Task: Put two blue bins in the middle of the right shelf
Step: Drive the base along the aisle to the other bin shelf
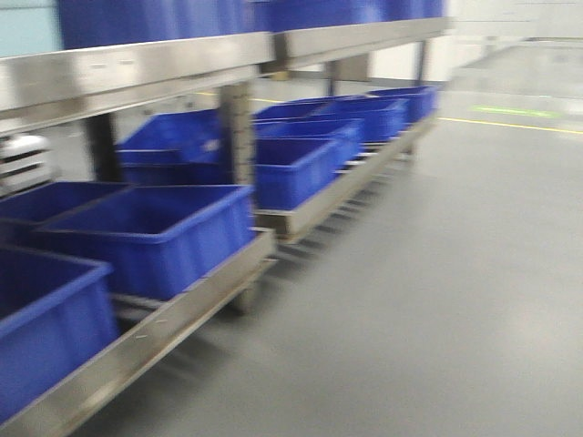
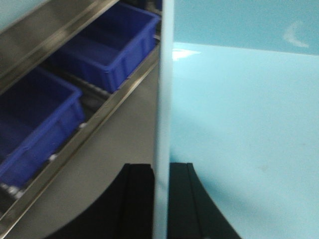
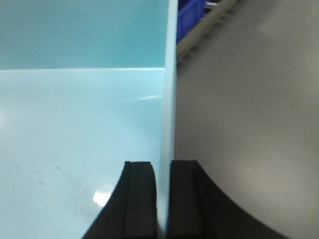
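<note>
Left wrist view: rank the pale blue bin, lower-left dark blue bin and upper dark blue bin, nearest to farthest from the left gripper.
1. pale blue bin: wall clamped in the left gripper.
2. lower-left dark blue bin: on the rack, left.
3. upper dark blue bin: farther along the rack.

Grey floor (image 1: pixel 437 273), yellow line (image 1: pixel 510 125) far off, dark blue bins (image 1: pixel 155 232) at left

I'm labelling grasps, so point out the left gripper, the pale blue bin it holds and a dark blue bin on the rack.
left gripper (image 2: pixel 160 172): left wrist view, midway between the fingertips.
pale blue bin (image 2: pixel 239 139): left wrist view, its inside floor.
dark blue bin (image 1: pixel 155 250): front-facing view, its front wall.
</note>
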Tool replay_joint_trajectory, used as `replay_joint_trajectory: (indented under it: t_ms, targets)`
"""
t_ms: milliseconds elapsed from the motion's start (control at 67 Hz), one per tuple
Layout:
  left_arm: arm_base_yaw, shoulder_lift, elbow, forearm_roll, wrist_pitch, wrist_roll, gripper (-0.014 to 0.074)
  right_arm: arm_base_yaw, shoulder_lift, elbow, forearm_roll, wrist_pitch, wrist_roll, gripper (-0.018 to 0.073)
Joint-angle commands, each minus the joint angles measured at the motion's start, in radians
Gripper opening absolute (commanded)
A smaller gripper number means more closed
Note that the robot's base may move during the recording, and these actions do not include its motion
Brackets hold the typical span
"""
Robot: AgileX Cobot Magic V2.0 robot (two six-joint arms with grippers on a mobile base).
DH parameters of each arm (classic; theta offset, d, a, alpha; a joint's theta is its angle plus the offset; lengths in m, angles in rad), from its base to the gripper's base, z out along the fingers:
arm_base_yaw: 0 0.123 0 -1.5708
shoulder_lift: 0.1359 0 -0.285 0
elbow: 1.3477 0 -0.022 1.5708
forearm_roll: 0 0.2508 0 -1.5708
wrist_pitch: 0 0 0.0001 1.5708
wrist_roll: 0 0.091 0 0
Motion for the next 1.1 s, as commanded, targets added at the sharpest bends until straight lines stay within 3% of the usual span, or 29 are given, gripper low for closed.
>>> replay_joint_trajectory:
  t_ms: [0, 1089]
  targets:
    - [-0.003, -0.008, -0.011, 0.002, -0.048, -0.003, -0.0111, 0.004, -0.014, -0.010, 0.010, -0.031, -0.003, -0.0167]
    - [-0.003, -0.008, -0.011, 0.004, -0.048, -0.003, -0.0111, 0.004, -0.014, -0.010, 0.010, -0.035, -0.003, -0.0167]
